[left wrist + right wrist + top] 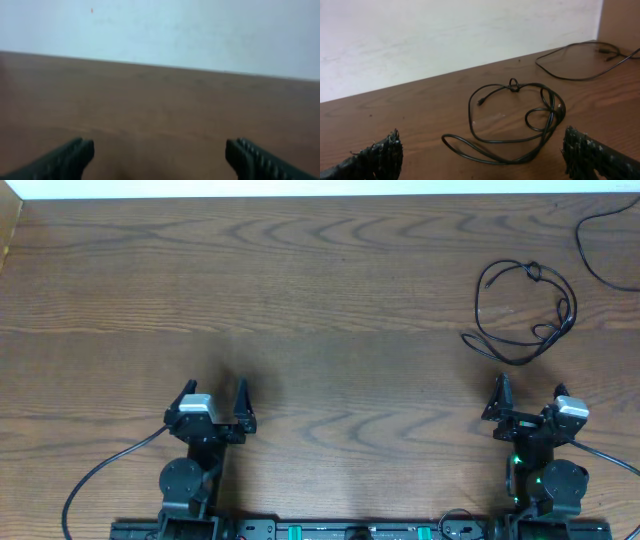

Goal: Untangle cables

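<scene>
- Overhead: wood-grain table (320, 300), brown and matte. The cables (525, 310), thin, black and glossy, lie in a loose oval coil at the far right, pinched into a small knot (532, 272) at the far side. They are just ahead of the right gripper (529, 388) and not touching it. The left gripper (214, 388) is well apart from them. Both have jaws spread wide, holding nothing. A separate black cord (600, 240) curves off the far right corner.
- Left wrist: blurred. Ribbed dark fingers (65, 160) at both lower corners, bare wood between, pale wall (160, 30) beyond.
- Right wrist: the coil lies flat between and beyond rough-textured black fingers (595, 155). A small plug end (480, 103) sits inside the loop.
</scene>
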